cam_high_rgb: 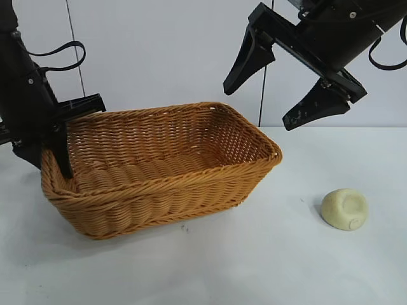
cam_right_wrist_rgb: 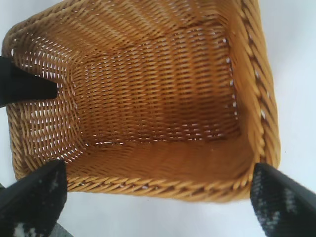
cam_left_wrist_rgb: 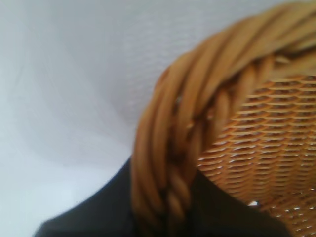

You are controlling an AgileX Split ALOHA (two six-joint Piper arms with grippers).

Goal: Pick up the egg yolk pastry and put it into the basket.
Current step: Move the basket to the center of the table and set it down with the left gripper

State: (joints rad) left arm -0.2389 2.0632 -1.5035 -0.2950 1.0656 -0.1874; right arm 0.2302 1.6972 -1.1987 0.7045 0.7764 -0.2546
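The egg yolk pastry (cam_high_rgb: 344, 209), a small pale cream-yellow dome with a dent, lies on the white table to the right of the basket. The golden-brown wicker basket (cam_high_rgb: 165, 190) stands left of centre and holds nothing. My left gripper (cam_high_rgb: 58, 162) is at the basket's left end, shut on the braided rim (cam_left_wrist_rgb: 163, 148), with one finger inside the wall (cam_right_wrist_rgb: 29, 88). My right gripper (cam_high_rgb: 256, 108) hangs open and empty, high above the basket's right end and up-left of the pastry. In its wrist view (cam_right_wrist_rgb: 157, 197) the basket (cam_right_wrist_rgb: 163, 185) lies below; the pastry is out of view.
The white table (cam_high_rgb: 267, 267) runs around the basket and the pastry. A pale wall stands behind it.
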